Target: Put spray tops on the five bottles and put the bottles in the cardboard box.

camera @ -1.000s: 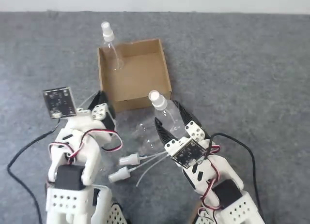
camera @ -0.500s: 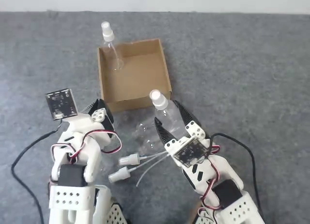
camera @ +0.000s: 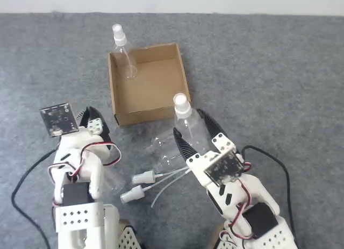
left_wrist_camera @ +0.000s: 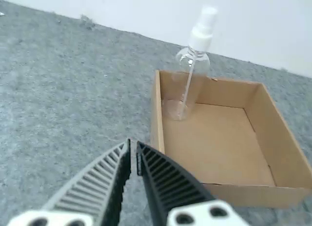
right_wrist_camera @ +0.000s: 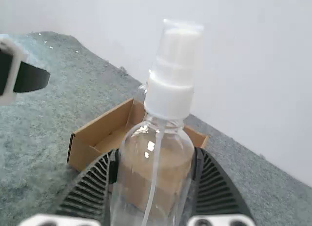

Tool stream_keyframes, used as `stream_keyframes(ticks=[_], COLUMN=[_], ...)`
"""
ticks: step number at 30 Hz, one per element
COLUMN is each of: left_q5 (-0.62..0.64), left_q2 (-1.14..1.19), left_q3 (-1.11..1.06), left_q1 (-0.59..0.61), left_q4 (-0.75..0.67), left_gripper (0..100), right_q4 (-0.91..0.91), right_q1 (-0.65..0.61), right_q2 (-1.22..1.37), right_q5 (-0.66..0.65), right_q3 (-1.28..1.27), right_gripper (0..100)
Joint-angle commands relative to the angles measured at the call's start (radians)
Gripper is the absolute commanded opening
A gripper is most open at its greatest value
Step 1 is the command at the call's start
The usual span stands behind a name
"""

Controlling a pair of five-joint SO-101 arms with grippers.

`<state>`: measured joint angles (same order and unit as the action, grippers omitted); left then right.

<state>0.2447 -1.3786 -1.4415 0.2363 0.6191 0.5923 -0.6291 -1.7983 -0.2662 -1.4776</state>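
Observation:
A clear bottle with a white spray top stands upright between the fingers of my right gripper, just in front of the cardboard box. In the right wrist view the gripper is shut on this bottle, with the box behind it. Another topped bottle stands in the box's far left corner. My left gripper is shut and holds nothing, left of the box; its fingertips nearly touch.
Capless clear bottles lie on the grey carpet between the arms. Two loose spray tops with thin tubes lie nearer the arm bases. Black cables trail beside both arms.
My left arm has drawn back to the left, away from the box front. The right gripper has risen slightly with the bottle in it.

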Motion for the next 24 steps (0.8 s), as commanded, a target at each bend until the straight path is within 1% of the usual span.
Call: stream_keyframes(ticks=[1,10,15,18,24], left_q5=[-0.008,-0.008,-0.008,-0.008,-0.008], left_q2=[-0.014,-0.014,-0.014,-0.014,-0.014], left_q3=[-0.005,-0.008,-0.002,-0.01,-0.01], left_q1=[0.011,0.02,0.133,0.161,0.172], left_q4=[-0.086,-0.098,-0.112,-0.146,-0.146], left_gripper=[1,1,2,2,2], right_q4=[0.004,-0.005,-0.013,-0.076,-0.222], right_q1=[0.004,0.002,-0.002,-0.002,-0.004], right_q2=[-0.008,0.025,0.193,0.315,0.493], right_q5=[0.006,0.005,0.012,0.012,0.012], right_q3=[0.127,0.264,0.388,0.448,0.473], right_gripper=[3.0,3.0,3.0,3.0,3.0])
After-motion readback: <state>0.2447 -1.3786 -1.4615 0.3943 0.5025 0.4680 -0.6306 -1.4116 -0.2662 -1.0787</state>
